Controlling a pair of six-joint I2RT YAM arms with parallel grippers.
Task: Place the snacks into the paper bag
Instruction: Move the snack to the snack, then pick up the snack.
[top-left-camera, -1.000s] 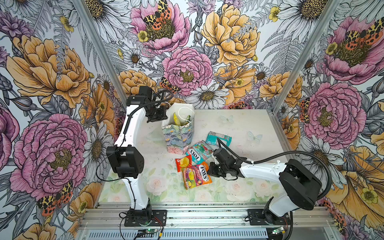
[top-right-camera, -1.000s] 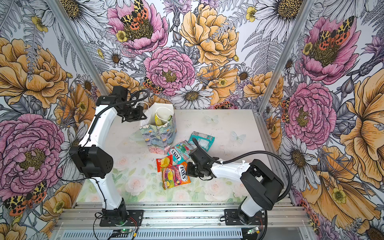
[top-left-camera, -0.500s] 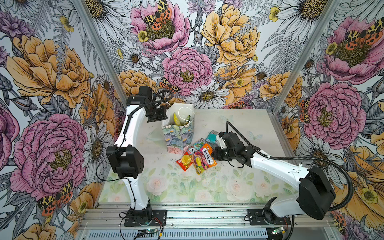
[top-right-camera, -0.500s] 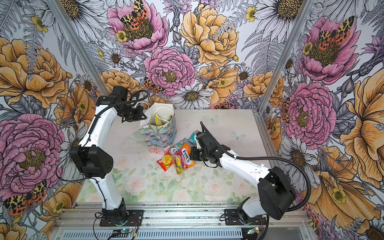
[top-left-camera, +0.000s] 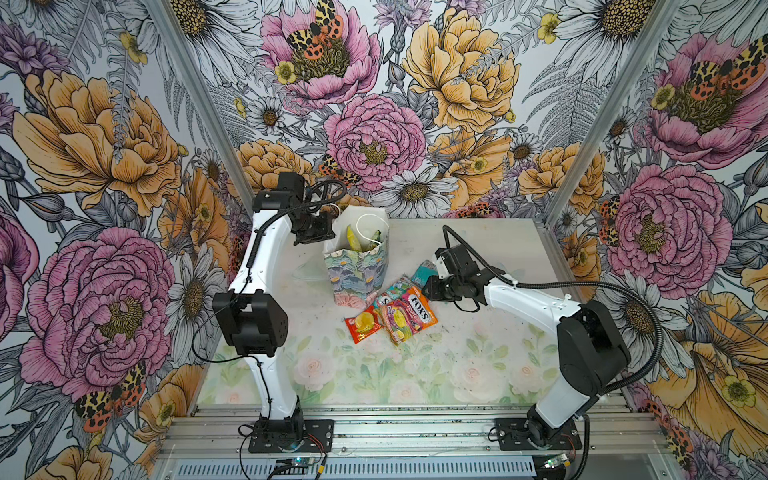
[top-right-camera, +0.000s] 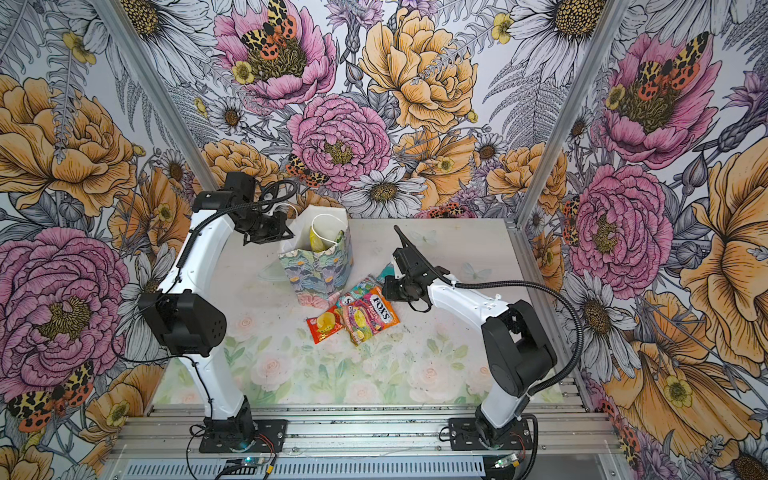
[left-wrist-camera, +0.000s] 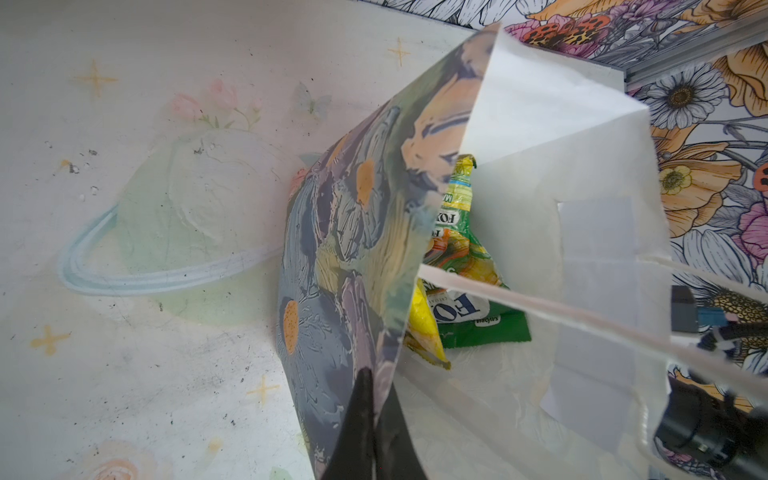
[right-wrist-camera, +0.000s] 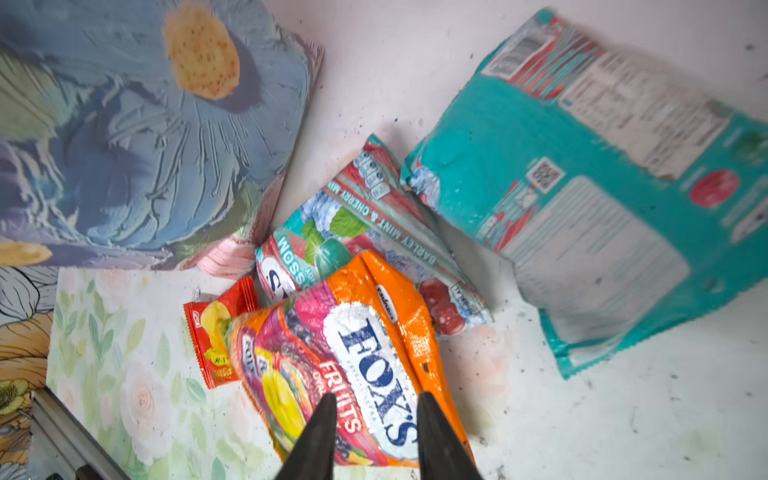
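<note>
The paper bag (top-left-camera: 358, 272) (top-right-camera: 316, 272) stands upright at the back of the table. My left gripper (left-wrist-camera: 376, 395) (top-left-camera: 329, 232) is shut on its side wall (left-wrist-camera: 345, 249) at the rim. A yellow snack (left-wrist-camera: 424, 328) and a green snack (left-wrist-camera: 478, 309) lie inside. Beside the bag, an orange FOX'S packet (right-wrist-camera: 374, 353) (top-left-camera: 409, 313) rests on a red packet (right-wrist-camera: 216, 336) (top-left-camera: 363, 325) and a pink-teal mint packet (right-wrist-camera: 365, 224). A teal packet (right-wrist-camera: 582, 199) lies further right. My right gripper (right-wrist-camera: 376, 401) (top-left-camera: 428, 287) hovers open over the orange packet's end, holding nothing.
The bag's white cord handles (left-wrist-camera: 540, 307) cross its mouth. Floral walls (top-left-camera: 374, 124) and metal corner posts (top-left-camera: 582, 124) enclose the table on three sides. The metal rail (top-left-camera: 395, 424) with both arm bases runs along the front edge.
My right gripper carried the orange packet from the table's front up to the pile beside the bag, then opened and let it go. The left arm has not moved.
</note>
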